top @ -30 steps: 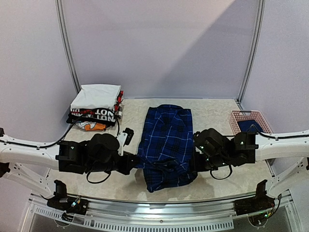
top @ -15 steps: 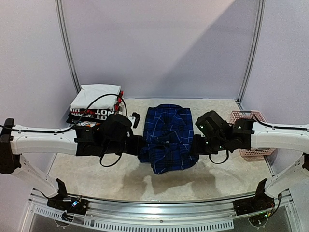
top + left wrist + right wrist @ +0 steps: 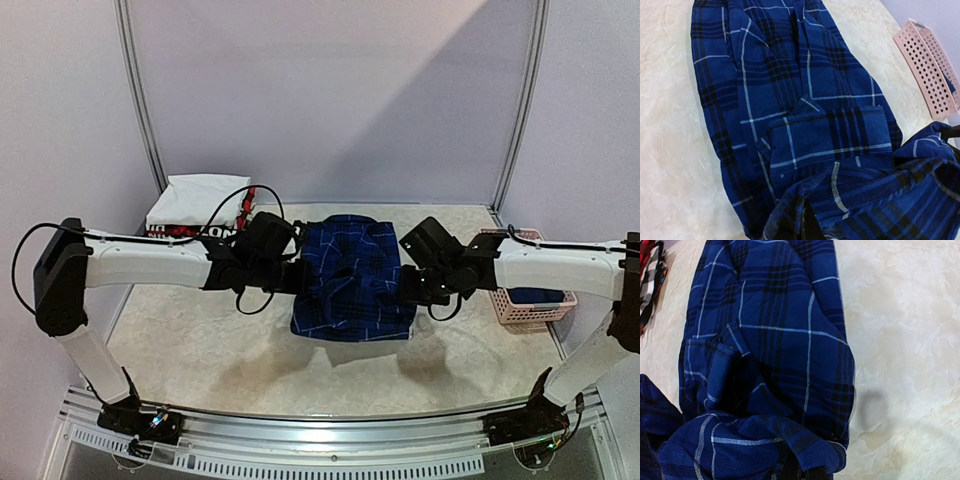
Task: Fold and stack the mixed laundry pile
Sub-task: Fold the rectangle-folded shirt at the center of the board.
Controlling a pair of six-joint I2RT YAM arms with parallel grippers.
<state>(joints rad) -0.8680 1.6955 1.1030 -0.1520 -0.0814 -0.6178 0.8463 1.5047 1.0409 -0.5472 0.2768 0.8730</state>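
The dark-blue plaid shirt lies in the middle of the table, its near part lifted and doubled over the far part. My left gripper is shut on the shirt's lifted edge on the left side. It shows in the left wrist view mostly covered by cloth. My right gripper is shut on the lifted edge on the right side, its fingers buried in cloth in the right wrist view. A dark-blue garment lies in the basket; no print shows.
A pink lattice basket stands at the right, also in the left wrist view. A stack of folded white and black white-lettered garments sits at the back left. Metal frame posts stand at both back corners.
Both grippers have carried the shirt's near hem away from the front edge toward the back. The shirt now looks about a third shorter.
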